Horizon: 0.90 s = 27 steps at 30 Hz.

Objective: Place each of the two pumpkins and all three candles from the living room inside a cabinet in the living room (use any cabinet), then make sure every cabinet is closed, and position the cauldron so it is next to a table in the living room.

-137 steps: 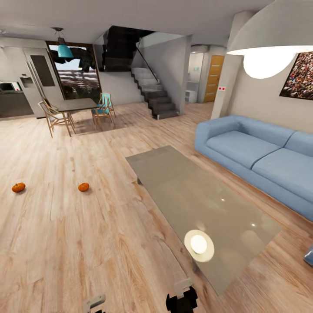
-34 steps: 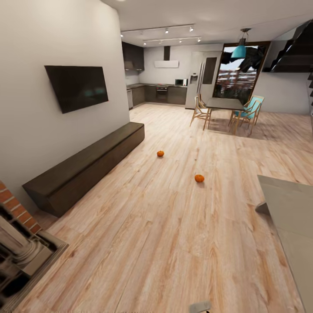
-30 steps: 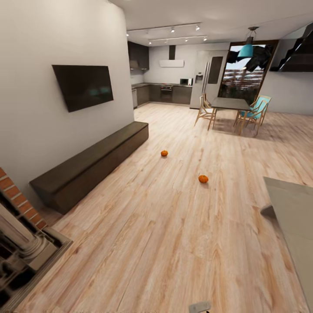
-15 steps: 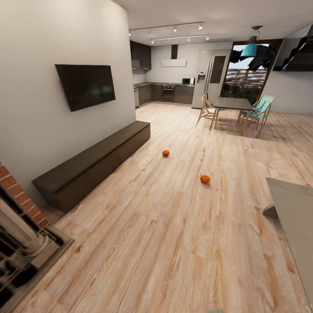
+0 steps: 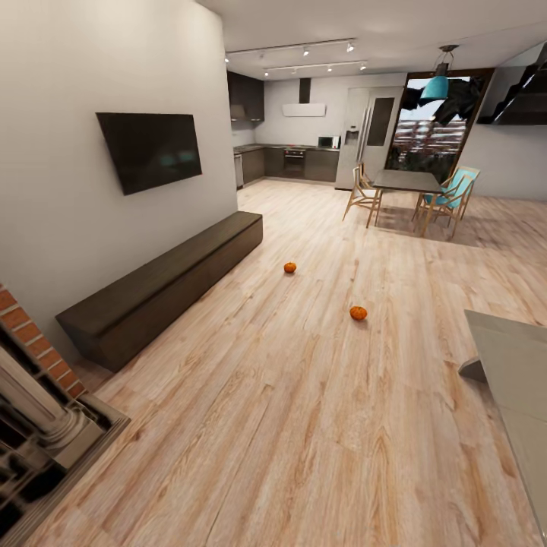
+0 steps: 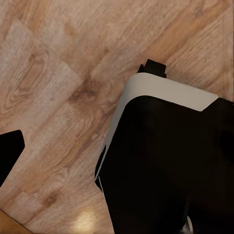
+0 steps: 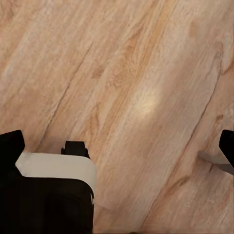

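Wood floor (image 7: pixel 146 87); robot base (image 7: pixel 48 195)

The grey table (image 5: pixel 516 365) is cut off at the frame's edge.

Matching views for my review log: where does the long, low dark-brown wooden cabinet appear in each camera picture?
Head view: the cabinet lies left of centre, closed, along the white wall under the black wall-mounted TV.
Left wrist view: I see pale wood plank floor and a black-and-white robot body part.
Right wrist view: I see the same plank floor.
Shared landmark: the pale plank floor.
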{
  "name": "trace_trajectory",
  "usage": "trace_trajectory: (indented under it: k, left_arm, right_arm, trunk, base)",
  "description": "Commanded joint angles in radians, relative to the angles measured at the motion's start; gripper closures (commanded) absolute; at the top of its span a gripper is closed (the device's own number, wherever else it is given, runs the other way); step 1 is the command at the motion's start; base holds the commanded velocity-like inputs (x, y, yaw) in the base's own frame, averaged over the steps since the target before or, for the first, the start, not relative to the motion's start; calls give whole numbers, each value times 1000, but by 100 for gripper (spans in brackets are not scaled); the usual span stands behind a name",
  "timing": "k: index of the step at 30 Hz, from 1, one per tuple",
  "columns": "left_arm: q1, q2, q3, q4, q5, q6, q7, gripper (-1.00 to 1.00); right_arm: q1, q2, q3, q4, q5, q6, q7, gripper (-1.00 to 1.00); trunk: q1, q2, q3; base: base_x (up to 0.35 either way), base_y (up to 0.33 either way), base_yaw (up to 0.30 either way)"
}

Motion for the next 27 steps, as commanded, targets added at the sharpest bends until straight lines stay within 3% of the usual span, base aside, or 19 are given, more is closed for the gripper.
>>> trace_trajectory:
  k: [1,4,7,16,27]
  left_arm:
    - [0,1,-1,2,-1,1,-43,-100]
    - [0,2,-2,5,-2,1,-102,-100]
    - [0,4,-4,5,-3,1,-136,-100]
    - [0,5,-6,6,-5,0,-151,-100]
    - [0,7,-6,10,-5,0,-147,-100]
  right_arm:
    - [0,-15,-25,2,-28,3,107,-100]
    - [0,-35,-49,5,-66,6,212,-100]
    - [2,-42,-57,9,-82,6,257,-100]
    - [12,-62,-59,10,-87,-5,324,-100]
    - [13,-60,-59,10,-86,-9,330,-100]
  trunk:
    - [0,0,0]
    - [0,0,0]
    - [0,0,0]
    - [0,0,0]
    - [0,0,0]
  base:
    - [0,0,0]
    - [0,0,0]
    - [0,0,0]
    - [22,6,0]
    - [291,99,0]
